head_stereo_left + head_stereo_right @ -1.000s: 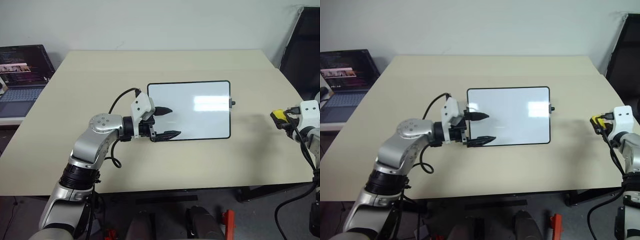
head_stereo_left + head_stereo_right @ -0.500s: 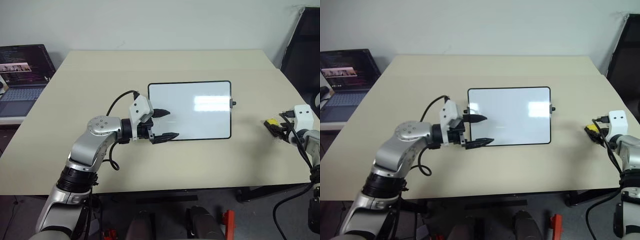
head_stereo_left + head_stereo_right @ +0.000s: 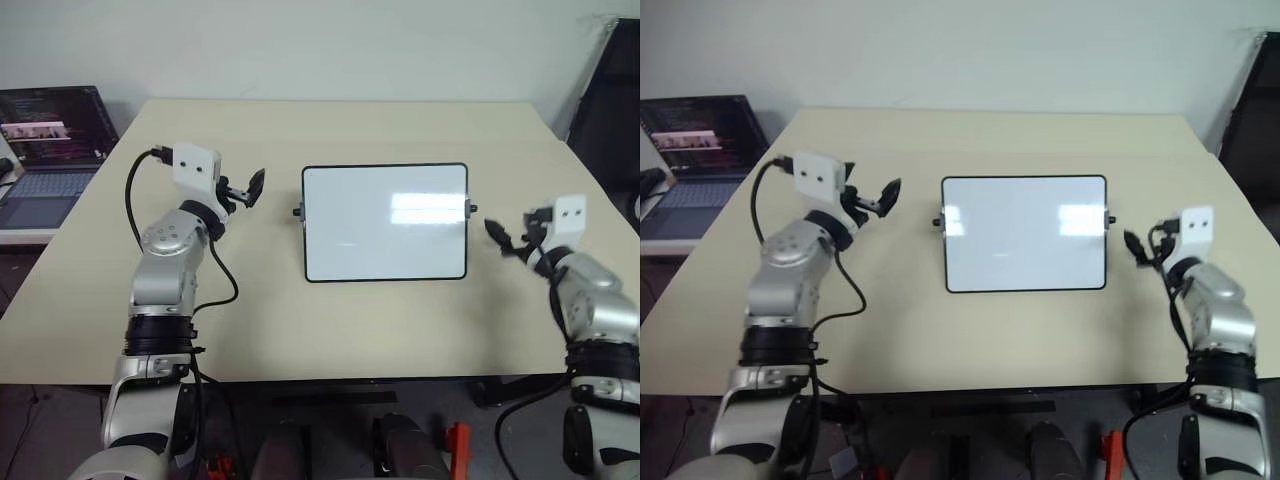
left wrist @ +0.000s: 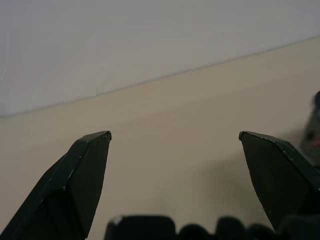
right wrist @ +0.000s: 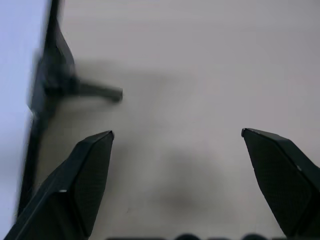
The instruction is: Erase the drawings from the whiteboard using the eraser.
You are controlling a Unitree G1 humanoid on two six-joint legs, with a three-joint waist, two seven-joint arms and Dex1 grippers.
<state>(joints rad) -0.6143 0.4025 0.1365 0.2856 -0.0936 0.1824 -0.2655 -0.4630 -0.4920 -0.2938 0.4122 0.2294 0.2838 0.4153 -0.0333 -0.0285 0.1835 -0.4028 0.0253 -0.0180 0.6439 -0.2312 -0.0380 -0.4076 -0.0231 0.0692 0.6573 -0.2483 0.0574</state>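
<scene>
Whiteboard (image 3: pixel 385 222) flat mid-table (image 3: pixel 300 330), wiped clean. Left gripper (image 4: pixel 175 137) spread wide, gripping nothing, left of board. Right gripper (image 5: pixel 177 134) spread too, just beside board's right knob (image 5: pixel 95 90).

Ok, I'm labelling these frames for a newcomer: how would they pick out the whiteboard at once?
Start at the beige table and look to its middle. The whiteboard lies flat there, between the left gripper and the right gripper. It is a glossy white rectangle in a thin black frame with small black knobs on both short sides, unlike the laptop beyond the table's left edge.
</scene>
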